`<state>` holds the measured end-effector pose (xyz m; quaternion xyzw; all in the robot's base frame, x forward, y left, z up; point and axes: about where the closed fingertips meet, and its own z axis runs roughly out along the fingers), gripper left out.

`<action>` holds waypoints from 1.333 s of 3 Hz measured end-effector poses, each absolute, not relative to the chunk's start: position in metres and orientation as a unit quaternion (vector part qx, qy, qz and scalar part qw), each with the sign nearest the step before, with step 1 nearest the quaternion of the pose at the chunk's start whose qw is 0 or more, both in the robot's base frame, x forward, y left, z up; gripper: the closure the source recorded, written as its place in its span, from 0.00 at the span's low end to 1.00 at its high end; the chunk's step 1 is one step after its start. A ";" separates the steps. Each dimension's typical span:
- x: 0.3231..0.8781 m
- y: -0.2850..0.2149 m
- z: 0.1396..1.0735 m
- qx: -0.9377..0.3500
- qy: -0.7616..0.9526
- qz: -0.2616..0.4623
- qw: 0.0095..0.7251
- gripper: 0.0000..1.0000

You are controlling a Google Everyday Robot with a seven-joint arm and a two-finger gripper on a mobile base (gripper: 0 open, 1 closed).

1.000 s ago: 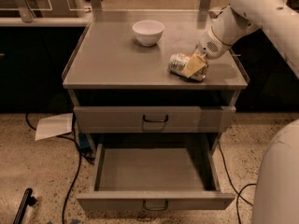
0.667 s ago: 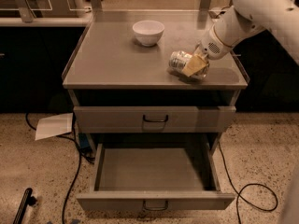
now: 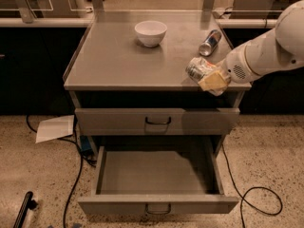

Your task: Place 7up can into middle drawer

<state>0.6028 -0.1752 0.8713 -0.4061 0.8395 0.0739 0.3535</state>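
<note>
The 7up can (image 3: 198,68), stout and pale silver, lies sideways in my gripper (image 3: 207,76) over the front right edge of the cabinet top (image 3: 114,65). The gripper's yellowish fingers (image 3: 214,81) are shut on the can. My white arm (image 3: 266,51) comes in from the right. The middle drawer (image 3: 156,204), grey with a short front panel and a dark loop handle, stands pulled open and empty below, at the bottom of the view. The can is above and to the right of the drawer's opening.
A white bowl (image 3: 150,32) sits at the back middle of the cabinet top. A slim silver-and-blue can (image 3: 210,42) lies at the back right. A taller-fronted drawer (image 3: 156,121) is shut above the open one. Cables (image 3: 259,201) and a paper sheet (image 3: 54,128) lie on the floor.
My gripper has carried the 7up can toward the front right edge of the cabinet top. The slim can behind it now shows.
</note>
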 end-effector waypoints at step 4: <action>0.529 -0.168 0.778 -0.353 0.867 0.186 0.299 1.00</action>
